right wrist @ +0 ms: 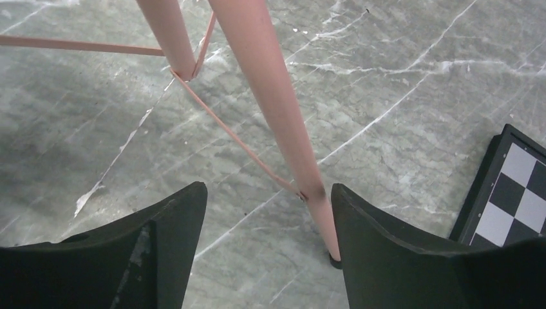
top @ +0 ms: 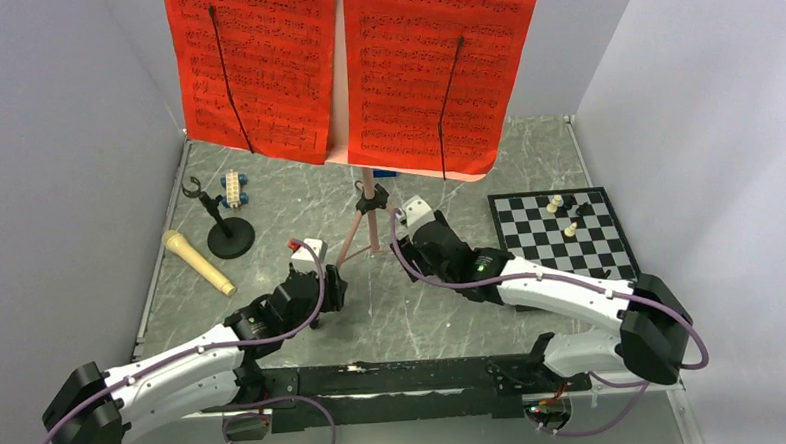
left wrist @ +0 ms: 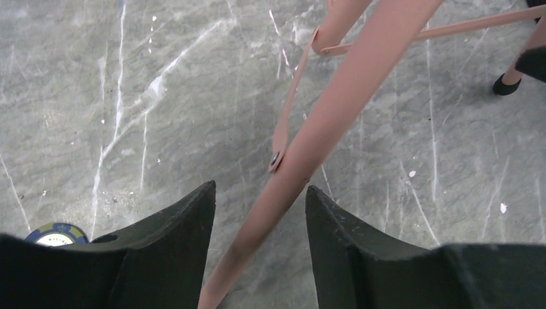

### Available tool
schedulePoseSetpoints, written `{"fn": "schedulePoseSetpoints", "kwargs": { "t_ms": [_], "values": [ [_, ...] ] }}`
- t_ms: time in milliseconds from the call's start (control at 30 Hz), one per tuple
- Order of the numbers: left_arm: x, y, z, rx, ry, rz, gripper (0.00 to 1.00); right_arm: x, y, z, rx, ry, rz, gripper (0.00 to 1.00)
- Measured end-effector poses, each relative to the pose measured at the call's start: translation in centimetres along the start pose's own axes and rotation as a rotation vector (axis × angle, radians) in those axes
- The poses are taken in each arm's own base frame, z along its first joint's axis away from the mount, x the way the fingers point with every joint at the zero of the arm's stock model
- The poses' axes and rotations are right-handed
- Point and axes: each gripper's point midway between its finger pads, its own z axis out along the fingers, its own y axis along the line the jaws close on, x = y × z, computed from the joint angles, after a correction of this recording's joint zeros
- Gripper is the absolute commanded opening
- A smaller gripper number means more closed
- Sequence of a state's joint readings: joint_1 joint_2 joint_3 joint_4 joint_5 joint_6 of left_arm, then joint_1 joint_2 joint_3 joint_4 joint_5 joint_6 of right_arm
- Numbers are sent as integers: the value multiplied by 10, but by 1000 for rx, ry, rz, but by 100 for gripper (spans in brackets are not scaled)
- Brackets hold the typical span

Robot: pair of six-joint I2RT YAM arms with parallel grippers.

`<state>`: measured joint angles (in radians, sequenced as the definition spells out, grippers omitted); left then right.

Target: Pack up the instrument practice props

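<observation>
While the pink music stand point(top: 369, 223) stands upright on the worktop point(top: 423, 311) with the red sheet-music pages point(top: 252, 58) on it, and the microphone point(top: 199, 262) and mic stand point(top: 227, 234) sit at left, nothing looks packed; the left jaws and right jaws each gape around a tripod leg point(left wrist: 309, 154), clamping nothing.

chessboard point(top: 530, 251): right side, pieces point(top: 555, 204) on it | toy car point(top: 232, 188): far left

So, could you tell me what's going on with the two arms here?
Both arms are down at the foot of the pink music stand. The left gripper and the right gripper each have open jaws straddling one tripod leg, neither clamped on it. The red sheet-music pages are on its desk. The microphone and the small black mic stand sit off to the left, untouched.
</observation>
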<state>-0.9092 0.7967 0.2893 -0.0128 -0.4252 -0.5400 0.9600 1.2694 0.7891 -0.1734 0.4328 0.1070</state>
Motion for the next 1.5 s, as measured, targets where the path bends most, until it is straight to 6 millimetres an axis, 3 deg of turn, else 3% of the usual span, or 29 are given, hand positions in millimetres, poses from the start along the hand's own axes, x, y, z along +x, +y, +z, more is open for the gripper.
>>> {"fn": "schedulePoseSetpoints", "kwargs": {
  "t_ms": [100,200,467,600,733,900,1133,1267,1367,1500],
  "values": [
    [-9,-5,0,3,-7,-2,73,-1,0,-11,-19,0,22,79],
    [-19,-7,-2,-2,-14,-1,99,-7,-5,-28,-28,-21,65,81],
    [-64,3,-29,-41,-164,-73,99,-40,-38,-91,-15,-188,278,83],
    [-91,-5,-51,52,-271,-99,99,-50,-64,-120,8,-295,408,84],
    [-112,-26,-73,201,-352,-82,97,-68,-88,-152,25,-425,520,85],
    [-131,-48,-92,315,-367,-34,97,-104,-101,-193,-8,-556,579,85],
    [-203,-102,-139,522,-420,-12,99,-145,-110,-257,-114,-763,594,86],
    [-232,-131,-158,635,-436,3,99,-169,-118,-288,-139,-860,581,86],
    [-247,-148,-172,726,-474,8,99,-187,-120,-301,-150,-912,565,86],
    [-277,-175,-196,852,-537,25,99,-206,-118,-300,-150,-937,540,86]
  ]
}}
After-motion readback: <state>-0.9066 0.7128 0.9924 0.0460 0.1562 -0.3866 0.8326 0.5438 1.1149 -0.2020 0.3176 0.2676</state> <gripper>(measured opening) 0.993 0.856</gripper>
